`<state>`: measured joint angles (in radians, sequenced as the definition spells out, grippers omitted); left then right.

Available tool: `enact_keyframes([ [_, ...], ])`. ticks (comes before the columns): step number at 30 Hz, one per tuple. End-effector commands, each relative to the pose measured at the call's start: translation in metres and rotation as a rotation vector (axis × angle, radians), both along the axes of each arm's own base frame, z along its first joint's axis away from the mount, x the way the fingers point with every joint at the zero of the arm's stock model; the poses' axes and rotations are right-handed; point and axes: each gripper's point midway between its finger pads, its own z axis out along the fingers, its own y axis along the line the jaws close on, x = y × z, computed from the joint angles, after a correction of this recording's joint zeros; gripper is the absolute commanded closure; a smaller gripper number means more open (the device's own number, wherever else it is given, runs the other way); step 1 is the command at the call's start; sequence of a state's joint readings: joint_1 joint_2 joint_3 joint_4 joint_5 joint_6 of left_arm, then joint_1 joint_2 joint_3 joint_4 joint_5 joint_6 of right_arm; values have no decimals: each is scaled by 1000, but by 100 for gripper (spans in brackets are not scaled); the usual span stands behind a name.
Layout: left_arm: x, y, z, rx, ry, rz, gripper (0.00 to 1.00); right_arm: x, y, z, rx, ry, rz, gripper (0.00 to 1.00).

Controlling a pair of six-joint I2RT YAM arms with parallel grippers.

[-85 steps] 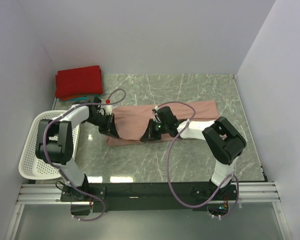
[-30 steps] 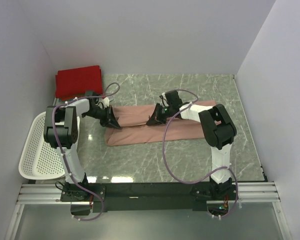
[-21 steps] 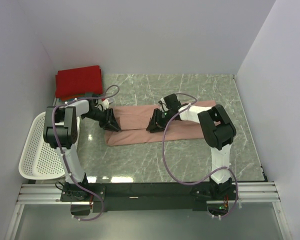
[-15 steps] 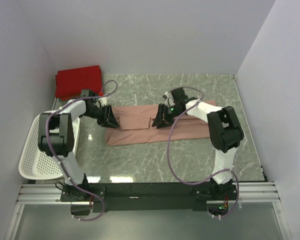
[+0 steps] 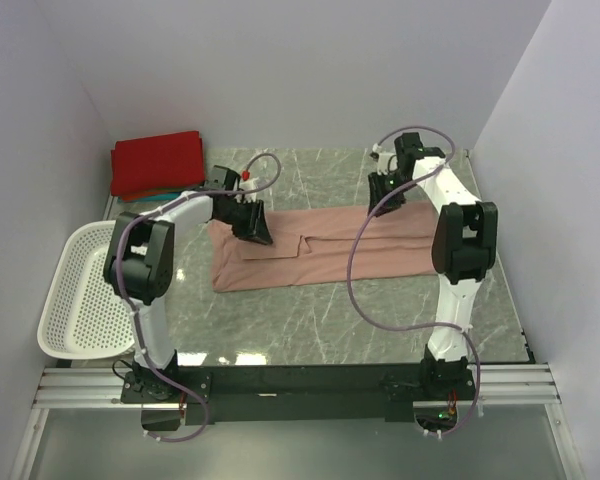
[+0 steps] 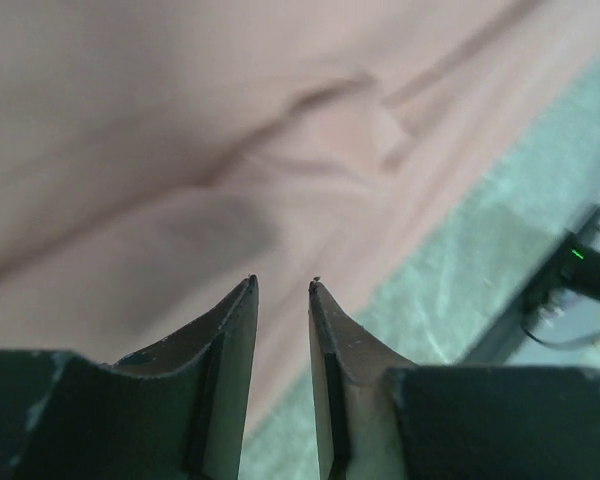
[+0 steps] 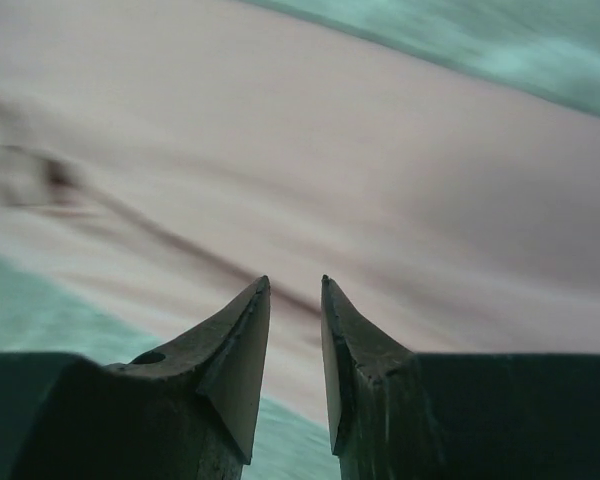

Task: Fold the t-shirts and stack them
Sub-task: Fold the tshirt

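Dusty-pink cloth lies as one long folded band across the green marble table (image 5: 320,310): this is the pink shirt (image 5: 310,245), flat, with a crease running along its length.

The left gripper (image 5: 258,232) hangs over the shirt's left part. In the left wrist view its gripper (image 6: 281,285) has the two fingers a narrow gap apart with nothing between them, so it is released and empty. Pink cloth (image 6: 230,150) fills the space under and ahead of the tips, with a soft wrinkle just ahead and the table to the right.

The right gripper (image 5: 380,200) is over the far edge of the shirt's right part. Its wrist view shows the gripper (image 7: 295,282) the same way: fingers slightly parted, holding nothing. The cloth (image 7: 380,170) lies beneath and ahead, and a dark crease runs off to the left of the tips.

The folded red shirt (image 5: 158,163) sits well to the left of the left gripper, in the far corner. A white basket (image 5: 65,300) stands nearer, off the table's left edge.
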<state>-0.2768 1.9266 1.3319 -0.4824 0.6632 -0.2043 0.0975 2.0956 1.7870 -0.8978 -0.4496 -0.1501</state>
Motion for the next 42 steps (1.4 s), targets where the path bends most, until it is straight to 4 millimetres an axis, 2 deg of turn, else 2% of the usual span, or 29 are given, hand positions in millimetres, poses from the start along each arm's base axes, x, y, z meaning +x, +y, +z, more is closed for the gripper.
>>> enact_keyframes([
  [1,23,13,-4,97,-26,79,66,-8,-60,-22,-269,53,83,66],
  [4,20,21,-14,173,-17,100,62,-7,-82,-37,-387,55,120,66],
  [7,17,36,-41,287,40,136,63,-12,-100,-52,-492,85,148,66],
  [10,14,52,-63,386,77,142,65,-31,-114,-66,-566,146,191,66],
  [13,24,61,-76,444,80,130,66,-61,-116,-75,-586,224,241,67],
  [14,37,61,-71,453,52,123,67,-79,-112,-76,-590,258,270,67],
  [15,42,65,-81,473,61,117,67,-90,-109,-76,-587,272,289,68],
  [16,68,66,-70,494,-7,132,67,-112,-104,-82,-566,318,327,69],
  [17,78,71,-69,520,-31,115,67,-121,-99,-74,-560,311,342,69],
  [18,89,76,-81,536,-29,110,67,-134,-87,-73,-548,318,381,69],
  [19,124,76,-60,541,-131,114,67,-158,-75,-77,-504,356,432,70],
  [20,138,77,-56,555,-163,116,67,-172,-64,-66,-482,352,466,70],
  [21,153,80,-61,570,-193,100,67,-189,-43,-62,-456,355,543,71],
  [22,185,74,-28,544,-308,102,67,-209,-34,-60,-422,380,588,72],
  [24,207,74,-3,553,-384,117,66,-228,-8,-37,-329,358,613,73],
  [25,218,71,23,538,-451,129,66,-221,-1,-26,-307,322,599,74],
  [26,220,71,34,525,-478,137,63,-220,2,-15,-288,309,589,74],
  [27,225,69,75,493,-573,171,61,-211,2,-8,-292,281,576,75],
  [28,212,68,64,481,-537,164,60,-191,3,4,-293,222,547,75],
  [29,206,63,71,442,-544,161,58,-180,1,7,-298,203,532,76],
  [30,197,59,96,395,-577,171,58,-170,-1,8,-315,185,518,76],
  [31,183,55,85,368,-519,168,58,-155,-2,7,-322,171,500,77],
  [32,171,46,94,312,-497,168,59,-148,-3,4,-329,168,496,78],
  [33,164,43,90,306,-468,177,61,-143,-3,1,-342,171,498,82],
  [34,152,42,76,305,-393,196,65,-134,-2,-6,-348,177,496,83],
  [37,130,38,56,289,-271,202,73,-121,-2,-25,-378,190,499,84],
  [39,125,44,46,313,-241,208,78,-119,-3,-36,-396,202,505,86],
  [40,121,46,42,324,-220,207,80,-122,-3,-47,-409,219,515,86],
  [42,120,51,40,315,-204,219,81,-128,-1,-58,-421,237,533,88],
])
